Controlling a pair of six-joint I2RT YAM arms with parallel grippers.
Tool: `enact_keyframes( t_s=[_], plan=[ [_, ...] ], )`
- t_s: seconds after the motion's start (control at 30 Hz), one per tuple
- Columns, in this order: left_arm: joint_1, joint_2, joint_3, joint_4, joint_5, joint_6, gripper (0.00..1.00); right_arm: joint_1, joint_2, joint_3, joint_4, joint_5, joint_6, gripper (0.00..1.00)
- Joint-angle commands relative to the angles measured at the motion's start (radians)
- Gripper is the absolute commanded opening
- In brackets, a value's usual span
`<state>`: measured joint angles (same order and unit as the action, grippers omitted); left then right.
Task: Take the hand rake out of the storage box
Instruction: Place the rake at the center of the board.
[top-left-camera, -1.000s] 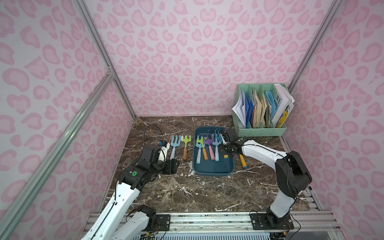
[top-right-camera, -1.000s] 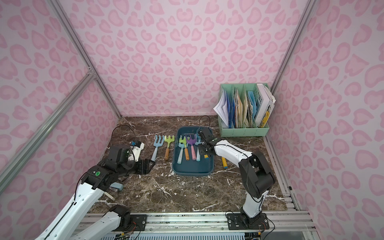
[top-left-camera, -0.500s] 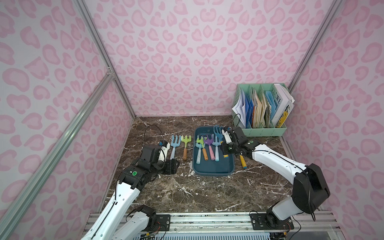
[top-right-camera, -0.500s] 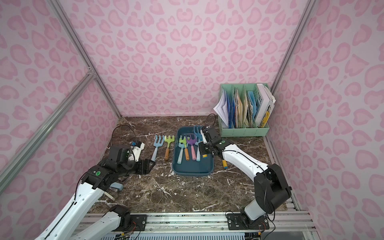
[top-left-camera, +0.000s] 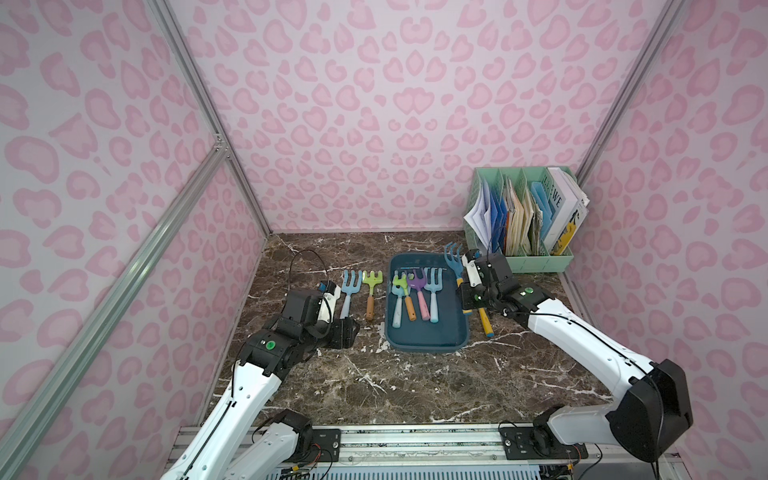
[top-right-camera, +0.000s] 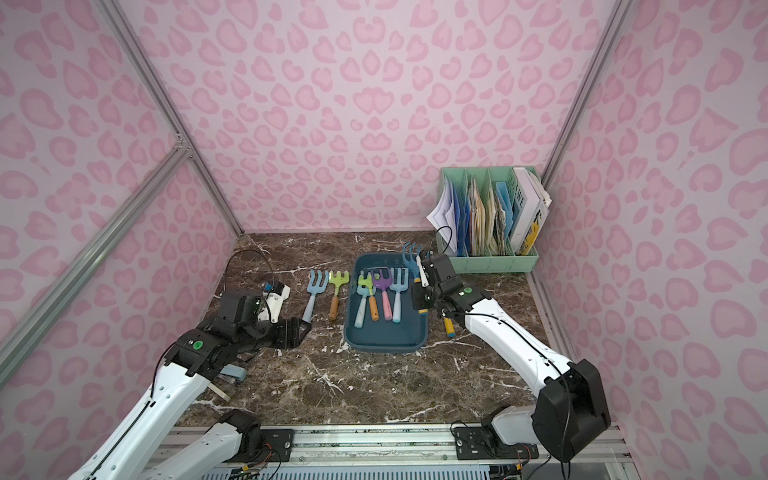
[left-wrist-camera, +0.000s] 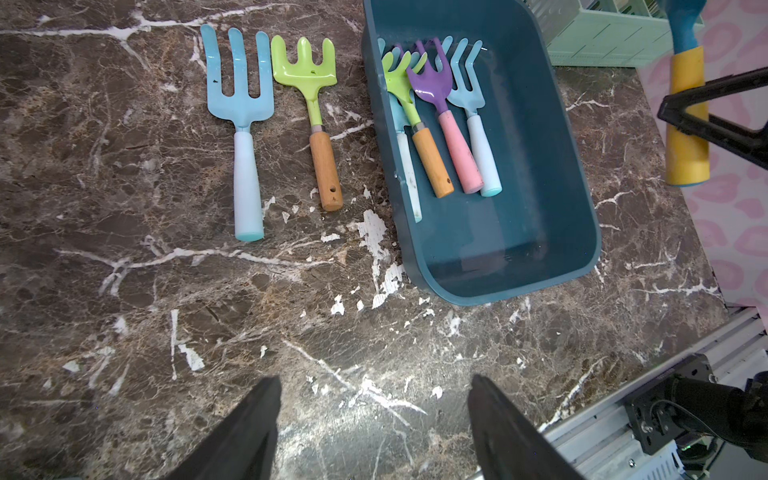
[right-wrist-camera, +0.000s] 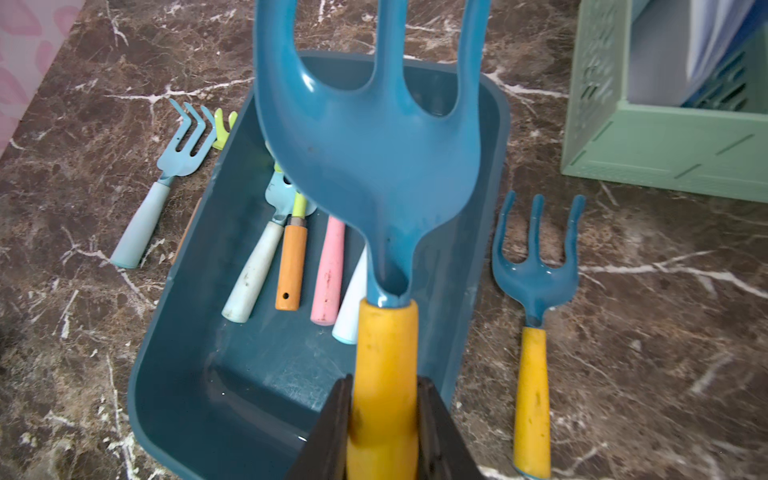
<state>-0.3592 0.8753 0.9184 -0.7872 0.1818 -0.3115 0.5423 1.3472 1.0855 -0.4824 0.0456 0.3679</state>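
One hand rake (right-wrist-camera: 365, 166), blue head, yellow handle: in air above storage box (right-wrist-camera: 249, 395) edge. Right gripper (right-wrist-camera: 384, 386) clamped on handle, likely to carry it aside. Four rakes (left-wrist-camera: 432, 79) lie inside box. Twin rake (right-wrist-camera: 534, 299) on worktop (left-wrist-camera: 166, 311) beside box. Left gripper (left-wrist-camera: 372, 380) apart, empty, out of way.

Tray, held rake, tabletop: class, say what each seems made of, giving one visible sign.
The tray looks like moulded plastic: smooth, faintly glossy, rounded corners. The held rake has a glossy blue head, painted metal or plastic, unclear; its yellow handle is matte and scuffed. The tabletop looks like marble-print film: white chips.
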Motion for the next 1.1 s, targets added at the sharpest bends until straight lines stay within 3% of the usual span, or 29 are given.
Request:
enact_keyframes(
  t_s=[0.0, 0.27, 0.5, 1.07],
  plan=[
    [0.000, 0.004, 0.005, -0.002, 0.010, 0.000, 0.75, -0.022, -0.020, -0.005, -0.059, 0.085, -0.012, 0.21],
    [-0.001, 0.023, 0.007, -0.002, 0.026, -0.005, 0.75, -0.074, -0.054, -0.051, -0.114, 0.242, -0.032, 0.21],
    [-0.001, 0.039, 0.010, -0.003, 0.036, -0.008, 0.75, -0.077, 0.035, -0.021, -0.228, 0.391, -0.030, 0.21],
    [0.000, 0.044, 0.012, -0.001, 0.042, -0.008, 0.75, -0.192, 0.180, -0.067, -0.183, 0.380, -0.091, 0.23]
  ],
)
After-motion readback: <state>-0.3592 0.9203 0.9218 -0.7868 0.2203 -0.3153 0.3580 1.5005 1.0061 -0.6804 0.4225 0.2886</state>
